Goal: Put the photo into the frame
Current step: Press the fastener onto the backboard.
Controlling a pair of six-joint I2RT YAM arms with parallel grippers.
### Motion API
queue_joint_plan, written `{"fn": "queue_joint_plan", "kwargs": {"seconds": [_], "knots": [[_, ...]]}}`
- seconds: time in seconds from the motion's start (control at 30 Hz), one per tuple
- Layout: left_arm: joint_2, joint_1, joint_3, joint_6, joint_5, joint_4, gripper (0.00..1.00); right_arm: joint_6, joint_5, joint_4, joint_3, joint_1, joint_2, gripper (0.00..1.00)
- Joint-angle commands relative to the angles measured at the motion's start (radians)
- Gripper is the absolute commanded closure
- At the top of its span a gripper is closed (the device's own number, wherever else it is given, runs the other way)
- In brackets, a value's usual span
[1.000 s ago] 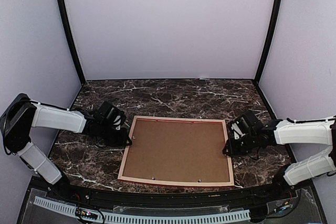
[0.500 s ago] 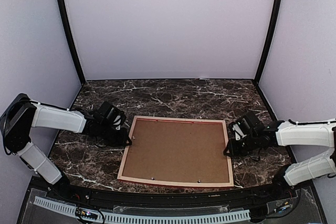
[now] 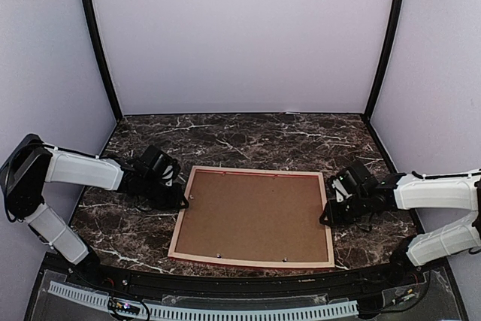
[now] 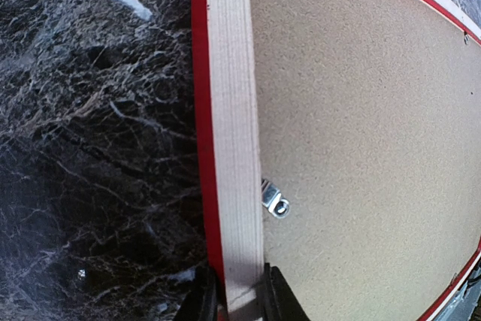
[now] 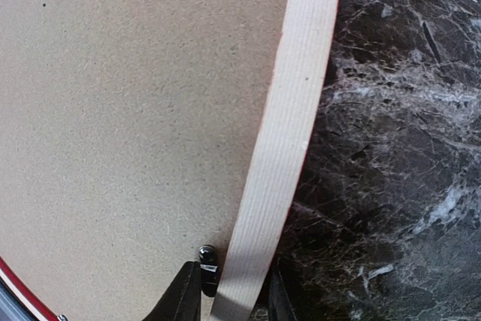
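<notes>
Frame [image 3: 252, 261], wooden, large thin rectangle, lying face down on the table [image 3: 248, 140]. The pale, straight-grained back is up and a bright red front edge shows along the rails.

Near rail of the frame: two small metal clips [image 3: 218, 255] sit at its inner edge.

Left rail of the frame: the left gripper [image 4: 239, 295] straddles it, one finger outside and one inside, closed against the wood. A bright turn-clip [image 4: 275, 201] lies just inside this rail.

Right rail of the frame: the right gripper [image 5: 231, 291] stands loosely around it and a dark fastener [image 5: 207, 255], still closing.

Within the frame: brown backing board [image 3: 255, 216], matte, speckled fibreboard, flat and seated between all four rails.

Photo: not visible in any view. It may lie under the board, but this cannot be confirmed.

Beyond the frame's far rail: bare dark marble-patterned tabletop with white veining, glossy, then plain lavender walls [image 3: 240, 35].

Step in hand, as judged: the back looks closed and the left gripper holds its rail while the right one works the fastener at the opposite rail.

Next move requires the right gripper to close at the fastener and open again, with the frame staying on the table. The rails are narrow and smooth, so uneven motion could twist the frame or let it slip from the fingers.
</notes>
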Motion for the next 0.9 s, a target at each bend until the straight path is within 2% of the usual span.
{"fn": "queue_joint_plan", "kwargs": {"seconds": [0.0, 0.53, 0.73, 0.87], "knots": [[0.012, -0.005, -0.006, 0.012, 0.004, -0.047, 0.82, 0.011, -0.002, 0.002, -0.008, 0.021, 0.005, 0.7], [0.005, -0.003, 0.001, 0.019, -0.006, -0.063, 0.82, 0.018, 0.065, -0.01, 0.021, 0.022, 0.055, 0.79], [0.002, -0.003, -0.004, 0.017, -0.008, -0.062, 0.82, -0.022, 0.065, -0.006, 0.057, 0.018, 0.065, 0.82], [-0.012, -0.003, -0.015, 0.011, -0.007, -0.059, 0.82, -0.077, 0.01, 0.026, 0.089, -0.016, 0.093, 0.82]]}}
